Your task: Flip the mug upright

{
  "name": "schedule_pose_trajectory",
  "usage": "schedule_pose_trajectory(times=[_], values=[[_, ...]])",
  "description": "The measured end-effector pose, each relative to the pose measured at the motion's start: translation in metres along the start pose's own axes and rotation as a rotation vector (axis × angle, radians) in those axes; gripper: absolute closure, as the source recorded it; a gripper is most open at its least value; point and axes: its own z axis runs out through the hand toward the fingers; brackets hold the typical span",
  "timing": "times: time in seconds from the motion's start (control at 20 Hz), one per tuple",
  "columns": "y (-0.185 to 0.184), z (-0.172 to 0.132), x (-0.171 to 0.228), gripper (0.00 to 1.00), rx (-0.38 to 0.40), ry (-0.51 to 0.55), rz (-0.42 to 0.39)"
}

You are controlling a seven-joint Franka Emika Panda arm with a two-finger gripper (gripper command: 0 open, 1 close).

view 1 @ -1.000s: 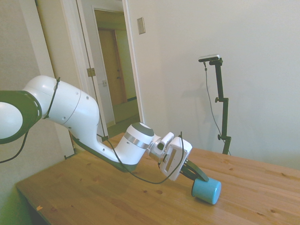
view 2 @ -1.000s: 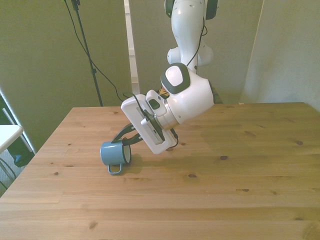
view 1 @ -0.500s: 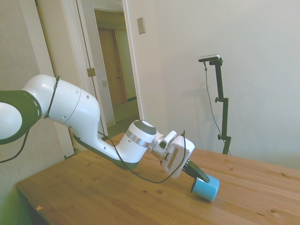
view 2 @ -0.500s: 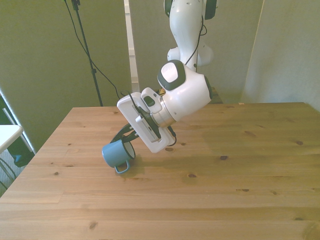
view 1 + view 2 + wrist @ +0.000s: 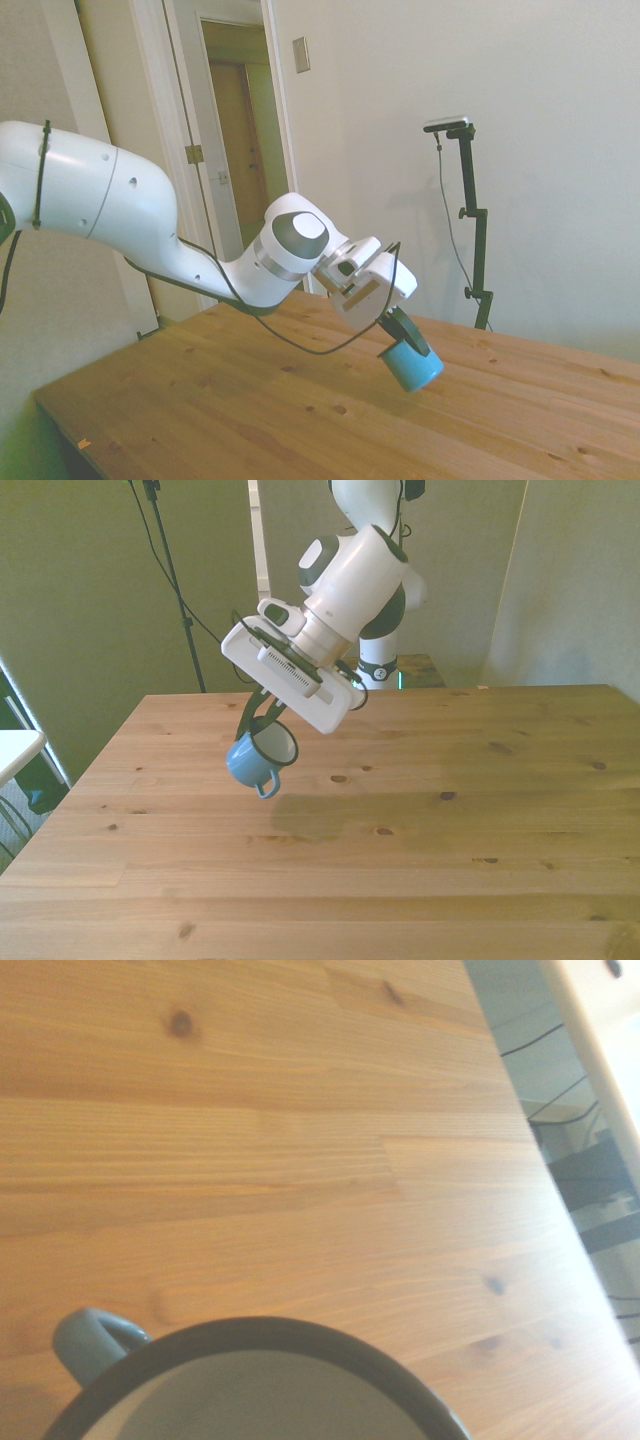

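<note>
The light-blue mug hangs in the air above the wooden table, tilted with its dark rim turned up toward the wrist. My gripper is shut on the mug's rim, one finger inside and one outside. In the side view the mug sits just under the gripper, clear of the tabletop. The wrist view shows the mug's dark rim and pale inside close up, with its handle sticking out to one side.
The wooden table spreads wide beneath the mug. An open doorway lies behind the arm in the side view. Cables and dark equipment sit beyond the table's edge in the wrist view.
The mug was lying on its side on the table with the gripper at its rim. It has been lifted off the table and tilted toward upright as the arm rose.
</note>
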Motion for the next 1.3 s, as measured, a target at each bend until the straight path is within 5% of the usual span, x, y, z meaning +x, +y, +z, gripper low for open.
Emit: schedule_pose_trajectory(times=[0.55, 0.95, 1.3], values=[[-0.029, -0.059, -0.045, 1.0, 0.237, -0.269, -0.034], [-0.066, -0.054, -0.079, 1.0, 0.445, -0.314, -0.054], [-0.097, -0.031, -0.105, 1.0, 0.554, -0.394, -0.173]])
